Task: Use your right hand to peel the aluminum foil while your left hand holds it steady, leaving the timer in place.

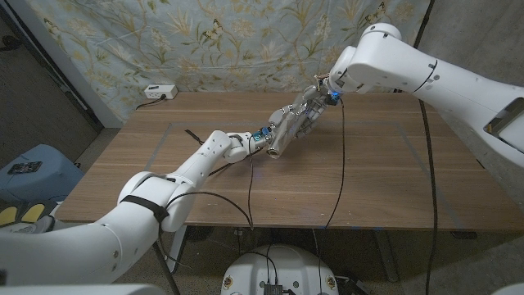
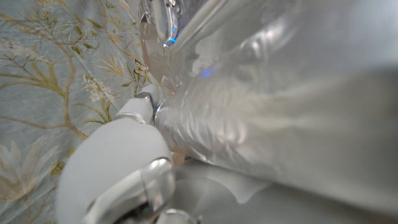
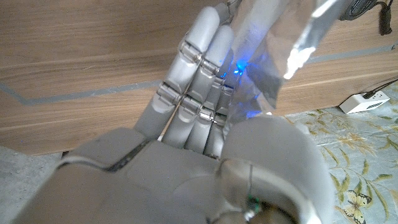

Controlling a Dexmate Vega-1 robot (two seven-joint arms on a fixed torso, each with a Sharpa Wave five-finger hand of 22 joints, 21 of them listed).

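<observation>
The left arm (image 1: pixel 123 221) is entering nearest the camera, its left hand (image 1: pixel 264 139) releasing the aluminum foil (image 1: pixel 286 127) above the middle of the wooden table (image 1: pixel 147 164). The foil is appearing silver, creased and glossy. The right hand (image 1: pixel 315 100) is gripping its upper end. No legible writing. A white power strip (image 1: pixel 160 92) is lying at the far edge.

**Three cameras, one meeting point**

From the head we look down over the wooden table (image 1: pixel 368 172) toward the floral curtain (image 1: pixel 237 41). Our left wrist camera sits pressed close against the foil (image 2: pixel 267 118). Our right wrist camera looks along the right hand (image 3: pixel 199 118) at the same foil, tabletop behind.
</observation>
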